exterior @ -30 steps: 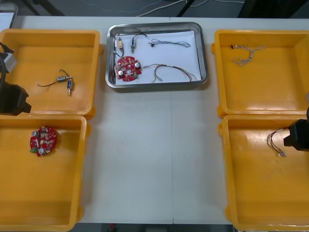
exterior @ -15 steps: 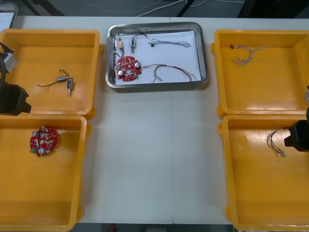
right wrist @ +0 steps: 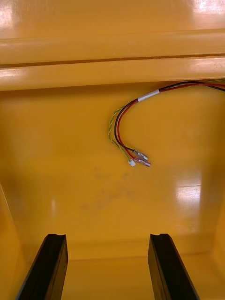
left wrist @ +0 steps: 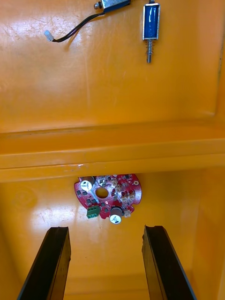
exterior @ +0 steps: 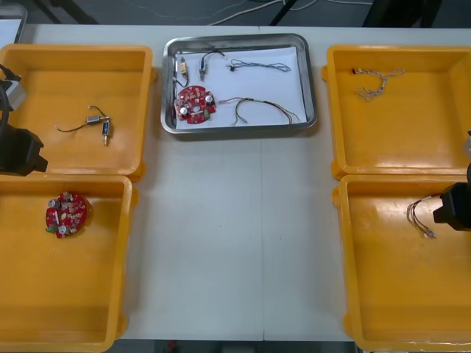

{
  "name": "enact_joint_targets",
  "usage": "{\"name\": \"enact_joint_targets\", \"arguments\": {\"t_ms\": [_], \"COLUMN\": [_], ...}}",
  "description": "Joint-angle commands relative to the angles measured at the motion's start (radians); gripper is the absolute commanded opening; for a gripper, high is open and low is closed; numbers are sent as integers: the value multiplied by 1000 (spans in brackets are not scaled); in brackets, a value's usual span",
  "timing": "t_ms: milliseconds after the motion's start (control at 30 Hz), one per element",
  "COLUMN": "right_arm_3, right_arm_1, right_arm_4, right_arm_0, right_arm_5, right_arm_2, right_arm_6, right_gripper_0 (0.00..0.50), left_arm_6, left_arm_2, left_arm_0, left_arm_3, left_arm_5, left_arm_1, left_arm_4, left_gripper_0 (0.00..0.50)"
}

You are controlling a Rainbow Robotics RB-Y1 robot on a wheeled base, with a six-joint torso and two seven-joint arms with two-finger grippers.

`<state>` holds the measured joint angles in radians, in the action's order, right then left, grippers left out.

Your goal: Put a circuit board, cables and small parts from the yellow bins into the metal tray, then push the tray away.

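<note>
The metal tray, white inside, sits at the table's far middle. It holds a round red circuit board, a red and yellow cable, a thin dark cable and small metal parts. My left gripper is open over the near left bin, with a second circuit board on the bin floor just beyond its fingers. My right gripper is open above the near right bin, and a red and yellow cable lies a little way ahead of it.
The far left bin holds small metal parts with a black cable. A twisted cable lies in the far right bin. My left arm and right arm stand at the table's side edges.
</note>
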<state>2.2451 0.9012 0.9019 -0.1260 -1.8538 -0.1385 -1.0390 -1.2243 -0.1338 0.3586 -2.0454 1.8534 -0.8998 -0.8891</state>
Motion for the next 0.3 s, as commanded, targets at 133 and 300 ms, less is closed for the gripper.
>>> {"name": "enact_joint_targets", "arguments": {"t_ms": [133, 300], "right_arm_3": [5, 5], "right_arm_1": [7, 7], "right_arm_4": [-8, -8], "right_arm_0": [14, 14], "right_arm_5": [8, 8], "right_arm_2": [-33, -33], "right_arm_6": [-10, -10], "right_gripper_0": [500, 500], "left_arm_6": [-67, -67], "left_arm_2": [-29, -29], "left_arm_0": [-15, -15], "left_arm_3": [-28, -28], "left_arm_5": [-3, -3], "left_arm_1": [-45, -45], "left_arm_4": [9, 9], "left_gripper_0": [454, 453]}}
